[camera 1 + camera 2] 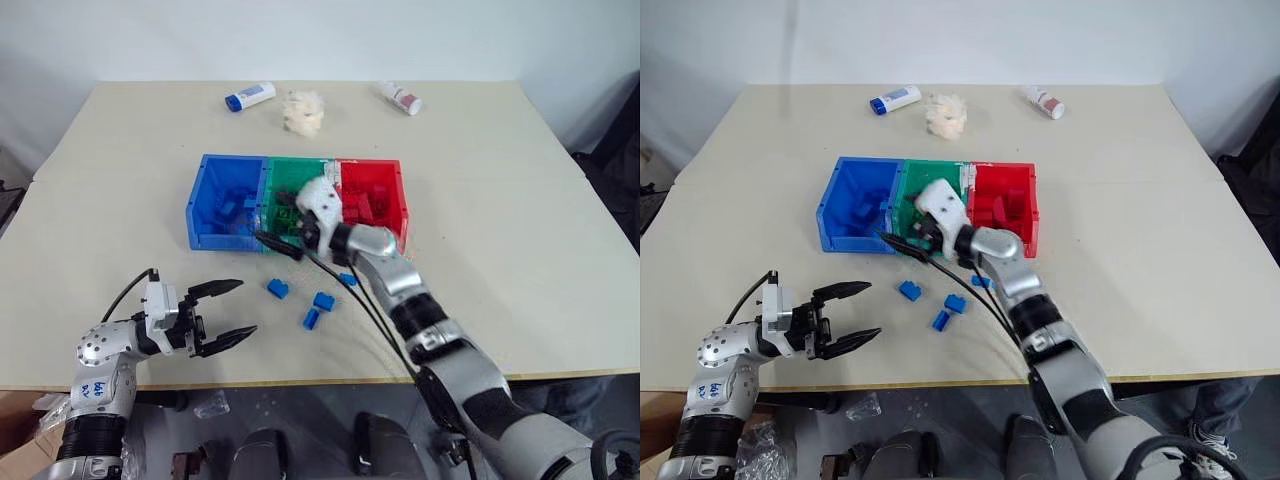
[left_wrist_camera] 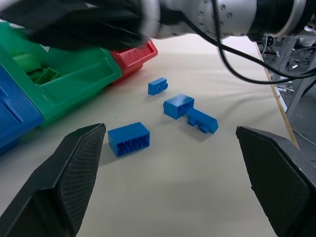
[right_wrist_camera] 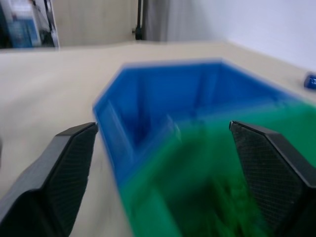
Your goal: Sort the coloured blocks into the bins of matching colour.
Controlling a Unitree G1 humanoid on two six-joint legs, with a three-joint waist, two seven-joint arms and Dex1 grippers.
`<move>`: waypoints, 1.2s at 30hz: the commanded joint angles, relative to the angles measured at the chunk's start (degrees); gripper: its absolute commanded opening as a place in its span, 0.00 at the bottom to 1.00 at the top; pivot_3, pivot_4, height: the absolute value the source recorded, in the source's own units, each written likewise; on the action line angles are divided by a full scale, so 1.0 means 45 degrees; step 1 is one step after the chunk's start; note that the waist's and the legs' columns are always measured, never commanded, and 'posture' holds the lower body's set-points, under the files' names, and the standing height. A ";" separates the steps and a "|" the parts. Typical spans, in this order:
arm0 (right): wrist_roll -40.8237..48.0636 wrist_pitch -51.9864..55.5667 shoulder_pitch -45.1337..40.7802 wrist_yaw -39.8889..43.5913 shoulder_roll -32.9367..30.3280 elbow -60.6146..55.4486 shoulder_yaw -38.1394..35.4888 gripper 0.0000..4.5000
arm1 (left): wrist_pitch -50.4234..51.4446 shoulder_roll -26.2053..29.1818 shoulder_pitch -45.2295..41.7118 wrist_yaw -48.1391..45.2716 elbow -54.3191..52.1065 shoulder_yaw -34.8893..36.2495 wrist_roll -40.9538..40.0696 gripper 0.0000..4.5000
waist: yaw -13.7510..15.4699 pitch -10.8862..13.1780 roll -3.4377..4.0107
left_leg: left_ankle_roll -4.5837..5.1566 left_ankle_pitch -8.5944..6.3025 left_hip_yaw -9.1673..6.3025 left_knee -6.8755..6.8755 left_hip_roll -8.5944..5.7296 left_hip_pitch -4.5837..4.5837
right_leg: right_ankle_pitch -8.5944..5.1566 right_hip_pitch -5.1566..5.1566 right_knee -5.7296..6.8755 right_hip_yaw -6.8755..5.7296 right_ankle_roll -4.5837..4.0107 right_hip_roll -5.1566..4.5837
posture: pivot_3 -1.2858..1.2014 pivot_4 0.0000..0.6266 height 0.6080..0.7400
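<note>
Spreading across most of the head views, the pale table (image 1: pixel 480 180) carries three joined bins near its middle: a blue bin (image 1: pixel 203 205) on the robot's left, a green bin (image 1: pixel 285 172) in the centre and a red bin (image 1: pixel 395 185) on the right. Blue bricks (image 1: pixel 240 203) lie inside the blue bin, green ones (image 2: pixel 37 74) in the green bin and red ones (image 1: pixel 365 205) in the red bin.

The right gripper (image 1: pixel 281 245) reaches across the near edge of the green bin, pointing toward the blue bin; its fingers (image 3: pixel 66 163) stand wide apart with nothing between them. The left gripper (image 1: pixel 228 312) hovers near the table's front edge, well apart from the bins, its fingers (image 2: pixel 74 173) also spread wide and empty.

At the far edge lie a white bottle with a blue cap (image 1: pixel 250 97), a crumpled cream-coloured wad (image 1: pixel 304 111) and a white bottle with a red label (image 1: pixel 402 98).

Four blue bricks rest on the table in front of the bins: one (image 1: pixel 277 289) nearest the left gripper, a pair touching each other (image 1: pixel 318 308), and a small one (image 1: pixel 347 279) just beside the right arm.
</note>
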 commanded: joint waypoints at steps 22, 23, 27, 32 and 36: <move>0.3160 0.4717 0.8221 0.2845 -0.8389 -0.8449 -0.4200 0.99 | -0.0403 0.0249 -0.1586 -0.1079 0.1797 -0.0177 0.0063 1.00 | 0.0317 0.0001 -0.0002 | 0.0004 -0.0016 0.0014 0.0021 0.0012 0.0013 | 0.0002 0.0014 -0.0025 0.0005 -0.0002 0.0009 | 0.52 0.24 1.00; 0.3117 0.4758 0.8101 0.2707 -0.8223 -0.8516 -0.4007 0.99 | -0.0400 0.0235 -0.1634 -0.1087 0.1814 -0.0192 0.0075 1.00 | 0.0312 0.0001 -0.0002 | 0.0004 -0.0015 0.0017 0.0020 0.0013 0.0013 | 0.0003 0.0012 -0.0025 0.0005 -0.0002 0.0010 | 0.52 0.24 1.00; 0.2685 0.5051 0.7259 0.1975 -0.7304 -0.8377 -0.2862 0.99 | -0.0433 0.0135 -0.1854 -0.1040 0.1880 -0.0236 0.0142 1.00 | 0.0317 0.0001 -0.0002 | -0.0001 -0.0013 0.0016 0.0022 0.0025 0.0016 | 0.0004 0.0013 -0.0021 0.0005 -0.0006 0.0021 | 0.52 0.24 1.00; 0.1900 0.4867 0.5988 0.1364 -0.5970 -0.7295 -0.1408 0.99 | -0.0364 0.0028 -0.1625 -0.0941 0.1394 -0.0248 0.0107 1.00 | 0.0334 0.0001 -0.0002 | 0.0000 -0.0014 0.0014 0.0026 0.0025 0.0011 | 0.0005 0.0012 -0.0024 0.0005 -0.0007 0.0022 | 0.52 0.24 1.00; 0.1368 0.4559 0.5130 0.1192 -0.5199 -0.6242 -0.0714 0.99 | -0.0271 0.0076 -0.1202 -0.0885 0.0867 -0.0122 -0.0020 1.00 | 0.0336 0.0001 -0.0001 | 0.0000 -0.0014 0.0011 0.0027 0.0025 0.0007 | 0.0005 0.0012 -0.0024 0.0003 -0.0007 0.0022 | 0.52 0.24 1.00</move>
